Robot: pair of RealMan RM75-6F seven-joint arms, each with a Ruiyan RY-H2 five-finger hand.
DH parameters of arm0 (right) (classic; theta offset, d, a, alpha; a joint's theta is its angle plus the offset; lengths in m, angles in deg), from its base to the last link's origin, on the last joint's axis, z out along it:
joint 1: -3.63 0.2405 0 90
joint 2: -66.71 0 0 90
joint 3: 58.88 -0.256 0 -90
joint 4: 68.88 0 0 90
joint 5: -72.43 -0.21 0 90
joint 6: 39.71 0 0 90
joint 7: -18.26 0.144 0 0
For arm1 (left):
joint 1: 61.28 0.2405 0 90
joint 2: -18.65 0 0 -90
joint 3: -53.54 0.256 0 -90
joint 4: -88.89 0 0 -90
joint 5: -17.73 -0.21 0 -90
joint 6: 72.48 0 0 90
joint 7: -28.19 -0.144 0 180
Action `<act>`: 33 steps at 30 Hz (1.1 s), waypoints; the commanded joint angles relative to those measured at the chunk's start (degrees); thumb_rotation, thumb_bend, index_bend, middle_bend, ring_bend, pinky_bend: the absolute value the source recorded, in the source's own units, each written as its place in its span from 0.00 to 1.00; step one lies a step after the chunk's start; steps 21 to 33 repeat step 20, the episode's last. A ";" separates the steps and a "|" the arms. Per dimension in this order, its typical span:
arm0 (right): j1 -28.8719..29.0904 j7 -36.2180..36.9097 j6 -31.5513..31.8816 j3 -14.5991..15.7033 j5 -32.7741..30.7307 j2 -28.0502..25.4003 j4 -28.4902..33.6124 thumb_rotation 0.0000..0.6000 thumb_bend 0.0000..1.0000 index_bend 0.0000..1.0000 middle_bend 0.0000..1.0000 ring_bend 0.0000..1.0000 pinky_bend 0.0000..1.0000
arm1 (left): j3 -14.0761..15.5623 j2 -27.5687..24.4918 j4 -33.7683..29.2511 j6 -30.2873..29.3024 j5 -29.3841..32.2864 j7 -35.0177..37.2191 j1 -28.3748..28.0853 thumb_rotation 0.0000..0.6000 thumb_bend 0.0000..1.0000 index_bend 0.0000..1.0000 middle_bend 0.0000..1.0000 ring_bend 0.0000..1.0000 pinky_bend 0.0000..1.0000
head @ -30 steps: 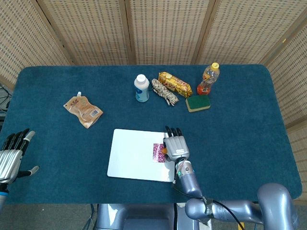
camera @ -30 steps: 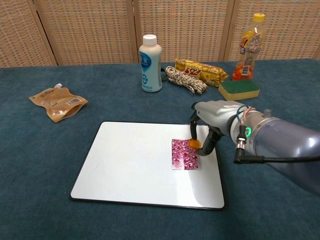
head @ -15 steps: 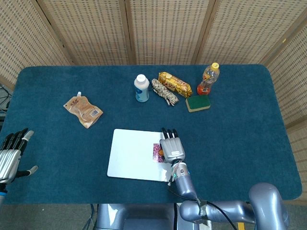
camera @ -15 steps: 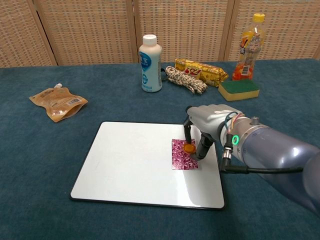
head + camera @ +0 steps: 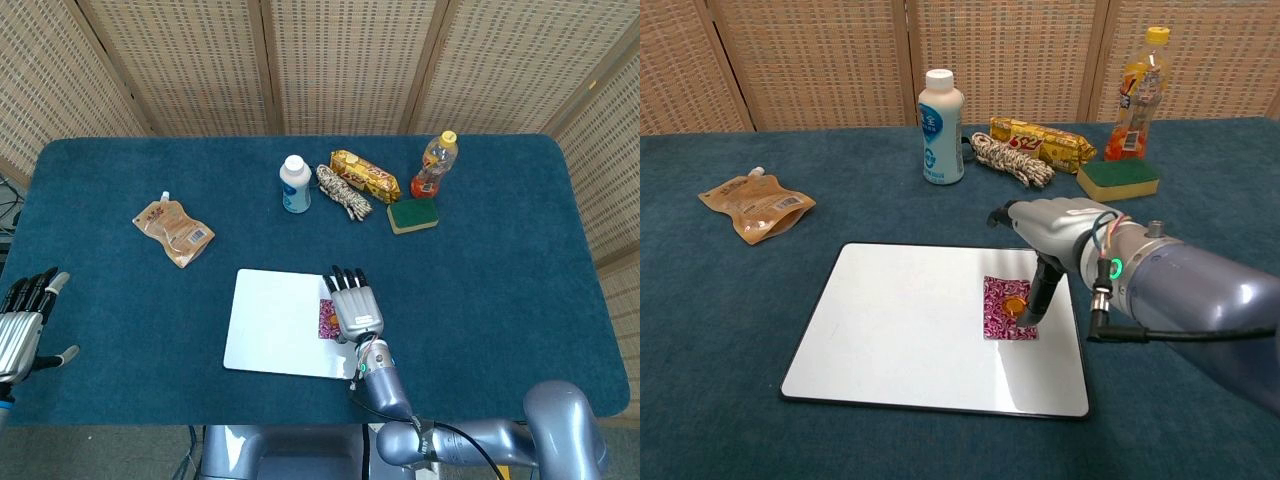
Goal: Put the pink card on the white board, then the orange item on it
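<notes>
Right hand (image 5: 1045,240) hovers fingers spread over one orange item (image 5: 1013,306) lying on one pink card (image 5: 1005,308), one white board (image 5: 900,340) beneath.

The table (image 5: 730,330) is wearing a matt, napped teal cloth; the white board (image 5: 900,330) near its front edge is showing a smooth, glossy face with a dark rim, catching a soft reflection; the pink card (image 5: 1002,312) on it is looking shiny and patterned; the right hand (image 5: 1045,235) is gleaming in silvery metal-look shells; the bottle (image 5: 1137,82) and the white bottle (image 5: 941,113) by the far edge are looking like smooth plastic; the rope (image 5: 1010,158) is looking rough and twisted.
</notes>
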 commanded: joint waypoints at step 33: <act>-25.72 39.49 12.61 18.29 47.29 -33.01 -5.49 1.00 0.00 0.00 0.00 0.00 0.00 | 0.33 0.55 -0.03 -2.83 -2.36 -1.09 0.94 1.00 0.03 0.00 0.00 0.00 0.00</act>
